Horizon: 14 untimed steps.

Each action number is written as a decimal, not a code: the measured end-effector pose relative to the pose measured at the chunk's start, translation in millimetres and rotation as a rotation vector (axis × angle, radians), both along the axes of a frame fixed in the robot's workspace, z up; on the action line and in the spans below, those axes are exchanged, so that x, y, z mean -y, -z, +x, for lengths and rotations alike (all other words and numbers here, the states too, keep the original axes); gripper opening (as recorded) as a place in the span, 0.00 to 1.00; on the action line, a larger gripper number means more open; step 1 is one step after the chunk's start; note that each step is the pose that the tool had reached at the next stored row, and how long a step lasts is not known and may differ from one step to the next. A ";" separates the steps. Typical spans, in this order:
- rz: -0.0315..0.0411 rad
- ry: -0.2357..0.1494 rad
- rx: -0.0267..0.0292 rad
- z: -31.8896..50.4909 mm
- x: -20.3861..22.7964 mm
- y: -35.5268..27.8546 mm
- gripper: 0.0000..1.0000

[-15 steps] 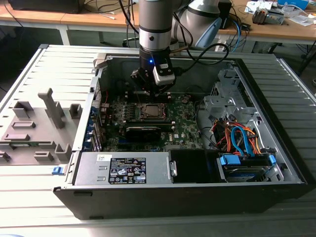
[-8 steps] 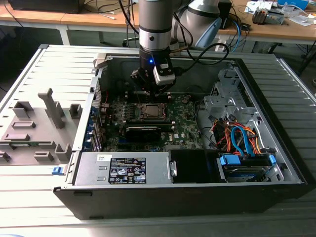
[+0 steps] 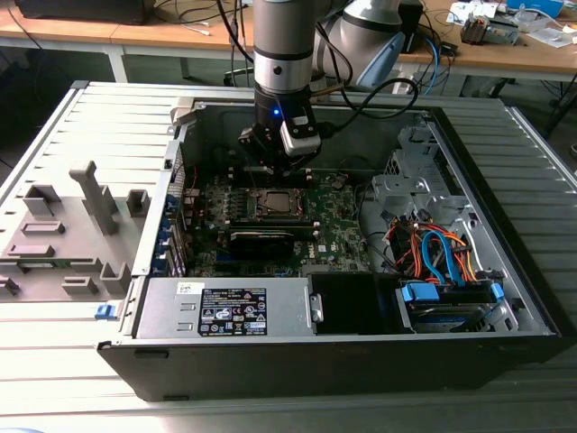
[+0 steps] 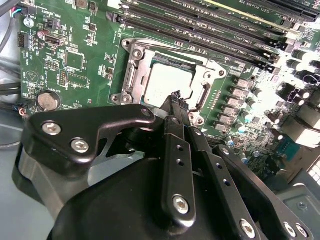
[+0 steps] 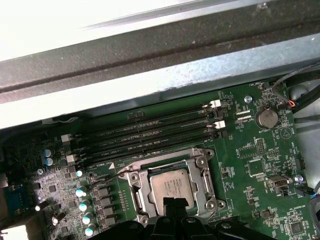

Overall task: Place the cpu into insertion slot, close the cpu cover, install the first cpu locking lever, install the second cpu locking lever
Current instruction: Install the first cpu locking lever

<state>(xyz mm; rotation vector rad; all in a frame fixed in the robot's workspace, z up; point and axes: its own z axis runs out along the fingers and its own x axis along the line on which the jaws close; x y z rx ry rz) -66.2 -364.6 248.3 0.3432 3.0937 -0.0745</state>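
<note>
over the insertion slot [image 4: 167, 82], gripper [image 4: 175, 97] pinched shut, empty, by seated cpu [image 5: 171, 184]; press w/ care.

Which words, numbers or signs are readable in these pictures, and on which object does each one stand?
No text can be read with certainty.
Black sticker on the power supply: print too small to read.
Metal top of the cpu: faint print, not legible.
Motherboard: white lettering beside the parts, too small to read.
</note>
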 end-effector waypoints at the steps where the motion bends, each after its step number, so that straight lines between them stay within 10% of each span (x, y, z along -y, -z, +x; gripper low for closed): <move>1: 0.0000 -0.003 0.0001 0.0 0.0 0.0 0.11; 14: 0.0003 -0.029 0.0000 0.0 0.0 0.0 0.11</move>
